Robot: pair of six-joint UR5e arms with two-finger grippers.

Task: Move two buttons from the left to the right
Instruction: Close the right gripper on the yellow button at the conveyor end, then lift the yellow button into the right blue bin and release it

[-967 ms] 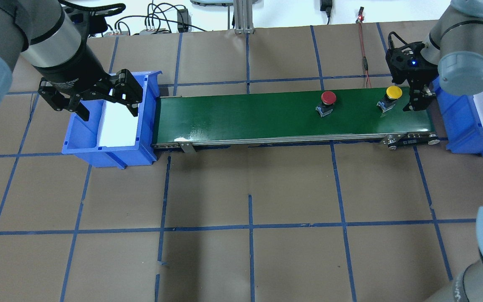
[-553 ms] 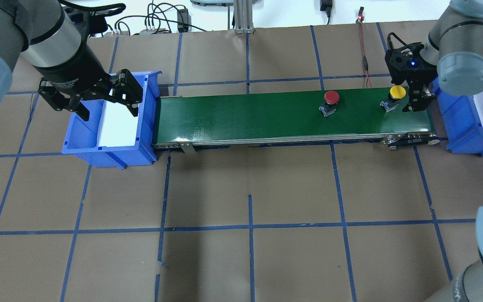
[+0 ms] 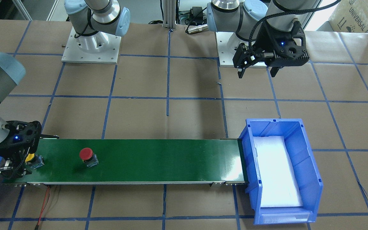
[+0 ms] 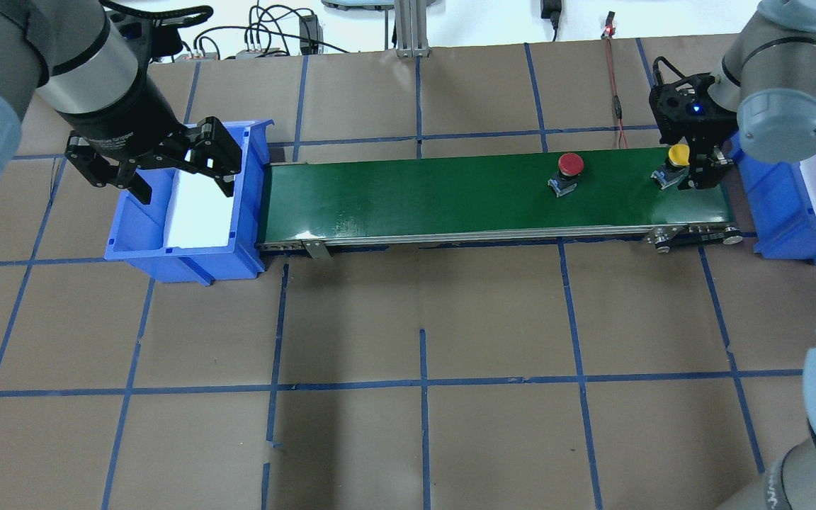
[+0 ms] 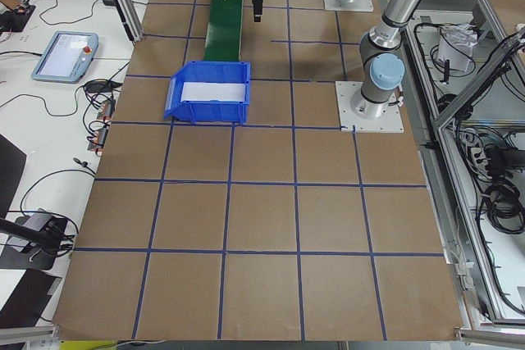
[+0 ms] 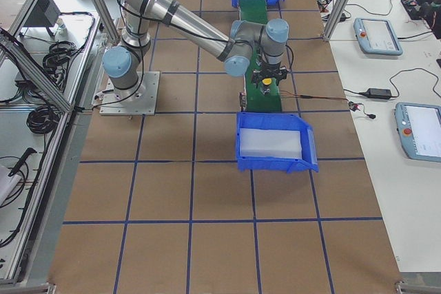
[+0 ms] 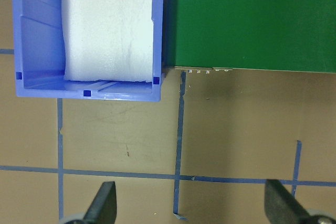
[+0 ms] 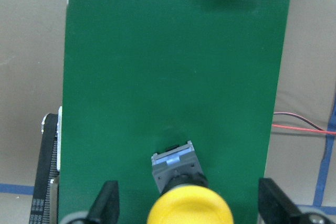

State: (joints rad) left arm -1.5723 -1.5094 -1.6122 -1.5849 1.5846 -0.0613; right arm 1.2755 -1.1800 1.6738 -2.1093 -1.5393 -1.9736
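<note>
The yellow button (image 4: 677, 154) stands at the right end of the green conveyor belt (image 4: 415, 191). It sits between the open fingers of my right gripper (image 4: 693, 168), which are low over the belt and not closed on it. In the right wrist view the yellow cap (image 8: 190, 206) fills the gap between the two fingers (image 8: 107, 203). The red button (image 4: 570, 164) stands on the belt further left and shows in the front view (image 3: 86, 153). My left gripper (image 4: 181, 185) is open and empty above the table beside the left blue bin (image 4: 139, 241).
The left bin holds a white foam pad (image 4: 199, 205). A second blue bin (image 4: 783, 212) stands just past the belt's right end. A red wire (image 4: 617, 99) lies behind the belt. Brown paper with blue tape lines covers the table (image 4: 422, 319).
Both buttons have travelled right along the belt. The yellow one has come in between the right gripper's fingers. Neither arm has visibly moved.
</note>
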